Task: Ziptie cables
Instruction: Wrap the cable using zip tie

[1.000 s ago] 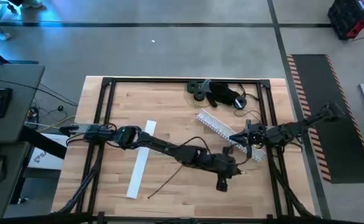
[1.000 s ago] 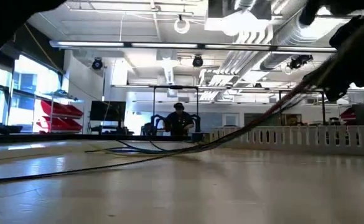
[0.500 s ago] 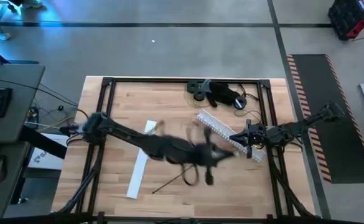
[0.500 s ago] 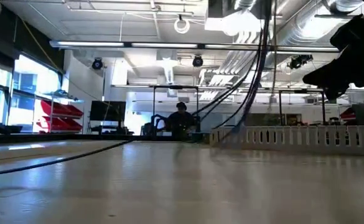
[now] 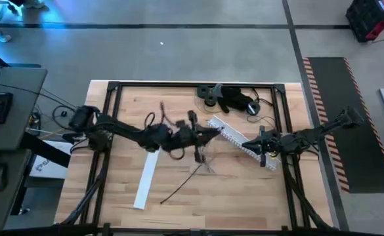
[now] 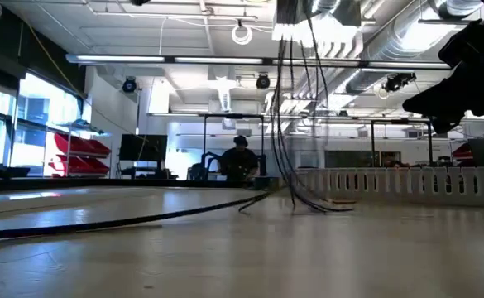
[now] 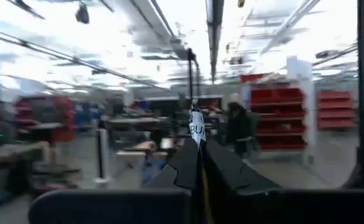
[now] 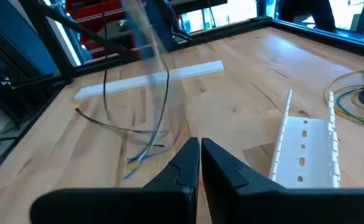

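Note:
The cables (image 5: pixel 202 157), a handful of thin dark and grey wires, hang from my left gripper (image 5: pixel 201 134), which is shut on them above the table's middle. In the low view the cables (image 6: pixel 291 124) drop from above down to the wood. One dark wire (image 5: pixel 178 190) trails along the table toward the near edge. My right gripper (image 8: pixel 199 154) is shut on nothing and hovers at the right, over the near end of the white comb-toothed rail (image 5: pixel 234 137). My left gripper pinches the cables between its two fingers at a stretch bearing a small white label (image 7: pixel 196 132). The fingers lie about level, coming from the table's left. The cables hang slack below the hold, with their lower ends (image 6: pixel 316 204) resting on the table.
A flat white plastic strip (image 5: pixel 146 177) lies left of centre. Dark tools and a coil of wire (image 5: pixel 234 98) sit at the far edge. The black frame (image 5: pixel 113 85) runs around the table. A person (image 6: pixel 240 161) sits in the room beyond.
My left gripper has swung from the near right part of the table up and toward the far left, turning as it went. The cables have been drawn up with it and now hang nearly straight down, while one dark wire still lies on the table.

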You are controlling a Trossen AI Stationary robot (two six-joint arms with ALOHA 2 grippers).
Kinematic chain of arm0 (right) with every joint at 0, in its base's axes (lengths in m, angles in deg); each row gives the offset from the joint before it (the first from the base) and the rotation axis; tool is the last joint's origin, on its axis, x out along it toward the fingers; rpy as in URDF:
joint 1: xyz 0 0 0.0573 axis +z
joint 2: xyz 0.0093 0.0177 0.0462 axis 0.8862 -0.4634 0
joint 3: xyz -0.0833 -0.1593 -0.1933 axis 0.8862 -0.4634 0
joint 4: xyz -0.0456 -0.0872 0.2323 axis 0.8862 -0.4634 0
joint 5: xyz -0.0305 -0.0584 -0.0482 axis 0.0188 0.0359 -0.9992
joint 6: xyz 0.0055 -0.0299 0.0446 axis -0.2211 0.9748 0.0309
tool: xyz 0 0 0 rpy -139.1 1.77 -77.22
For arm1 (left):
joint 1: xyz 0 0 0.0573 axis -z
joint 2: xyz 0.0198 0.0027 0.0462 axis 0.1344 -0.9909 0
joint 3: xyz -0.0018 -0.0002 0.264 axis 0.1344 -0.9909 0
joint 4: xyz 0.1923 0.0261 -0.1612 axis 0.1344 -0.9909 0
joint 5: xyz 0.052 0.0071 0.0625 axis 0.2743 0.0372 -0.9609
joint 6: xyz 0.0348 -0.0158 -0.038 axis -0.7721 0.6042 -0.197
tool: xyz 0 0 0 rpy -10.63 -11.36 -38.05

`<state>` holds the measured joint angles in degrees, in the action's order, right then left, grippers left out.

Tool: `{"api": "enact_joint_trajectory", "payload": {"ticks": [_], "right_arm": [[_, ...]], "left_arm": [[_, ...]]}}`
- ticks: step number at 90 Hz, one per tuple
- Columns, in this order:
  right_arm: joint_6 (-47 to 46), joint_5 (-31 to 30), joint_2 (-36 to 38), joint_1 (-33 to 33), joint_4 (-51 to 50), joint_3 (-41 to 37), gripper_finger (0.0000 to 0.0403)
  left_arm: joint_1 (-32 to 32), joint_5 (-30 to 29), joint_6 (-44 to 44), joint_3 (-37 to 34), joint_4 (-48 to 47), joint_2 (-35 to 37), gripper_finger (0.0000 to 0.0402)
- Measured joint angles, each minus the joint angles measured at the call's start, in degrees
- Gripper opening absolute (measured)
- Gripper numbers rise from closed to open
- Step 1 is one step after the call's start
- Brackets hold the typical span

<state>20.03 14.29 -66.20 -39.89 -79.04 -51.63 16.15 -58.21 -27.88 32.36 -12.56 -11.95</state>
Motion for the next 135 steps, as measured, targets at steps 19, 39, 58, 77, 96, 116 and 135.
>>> {"api": "enact_joint_trajectory", "payload": {"ticks": [19,39,58,77,96,116,135], "right_arm": [[-5.88,-1.88,0.0,0.0,5.93,-0.01,0.0],[-6.32,-9.33,0.04,-0.02,16.66,0.01,0.0],[-9.77,-6.03,-4.18,0.06,17.54,-0.01,0.0001],[0.04,-2.71,-13.99,2.37,26.87,2.16,0.0065],[16.15,-5.71,-25.83,5.49,27.93,10.89,0.0201],[22.29,-7.64,-40.13,4.09,28.68,19.86,0.0298],[24.07,-7.85,-56.83,-0.87,43.23,23.6,0.03]], "left_arm": [[-2.82,6.05,-0.25,8.87,-10.47,-0.96,0.0],[-1.97,6.24,-4.74,14.95,-16.86,-0.88,0.0],[-1.22,6.02,-5.39,16.4,-17.66,-0.89,0.0],[-1.26,5.24,-5.37,16.4,-16.07,-0.81,0.0],[-1.26,2.64,-6.76,16.4,-17.16,-0.81,0.0],[-0.24,0.52,-8.44,16.4,-19.84,-0.81,0.0],[1.52,-1.03,-10.39,16.4,-19.7,-0.81,0.0]]}}
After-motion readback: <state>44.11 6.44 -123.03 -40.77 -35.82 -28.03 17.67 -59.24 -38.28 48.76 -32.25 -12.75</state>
